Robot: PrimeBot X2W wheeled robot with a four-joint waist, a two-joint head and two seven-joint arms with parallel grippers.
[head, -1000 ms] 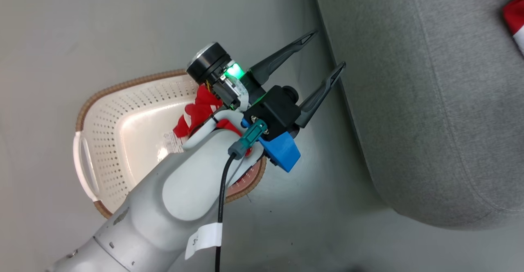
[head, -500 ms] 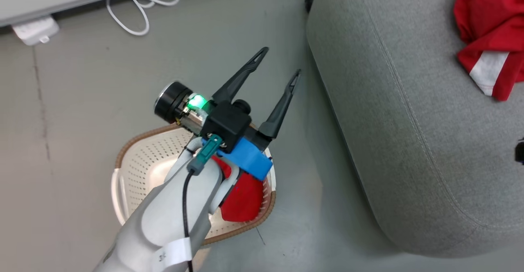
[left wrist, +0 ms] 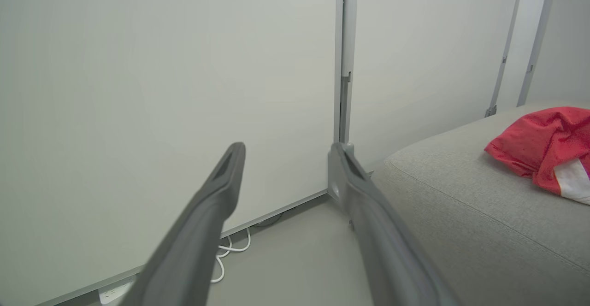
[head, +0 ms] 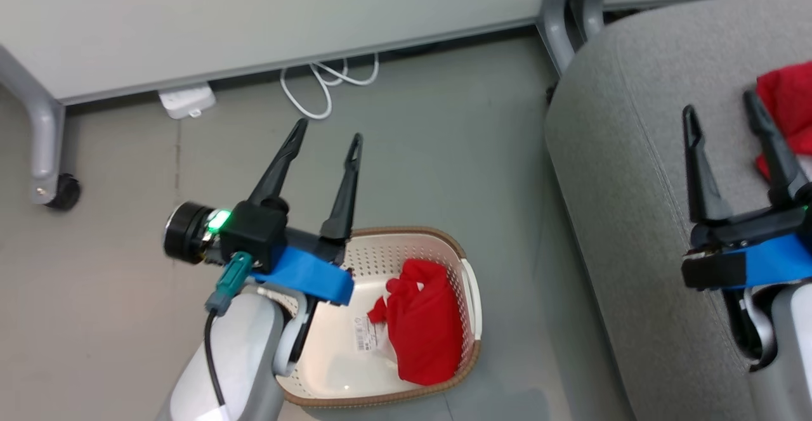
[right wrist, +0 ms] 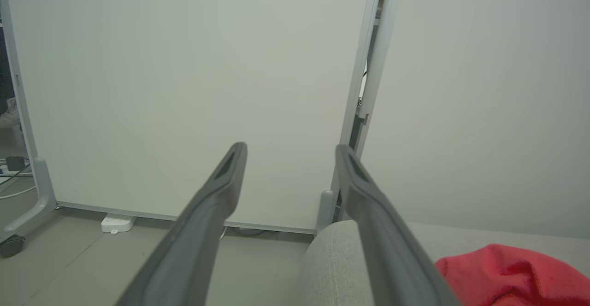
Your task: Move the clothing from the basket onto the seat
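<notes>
We list, at the right, a large grey woven-fabric upholstered seat [head: 634, 218]. Beside it on the grey floor [head: 444, 123] stands a cream-white perforated plastic basket [head: 474, 294] with a brown rim.

One bright red fabric garment [head: 422, 335] lies bunched inside the basket. A second red garment [left wrist: 548, 144], white-panelled, lies on the seat.

Our left gripper [head: 328, 130] hovers by the basket's far corner, fingers spread wide, holding nothing. Our right gripper [head: 720, 104] hangs over the seat, equally wide and empty.
</notes>
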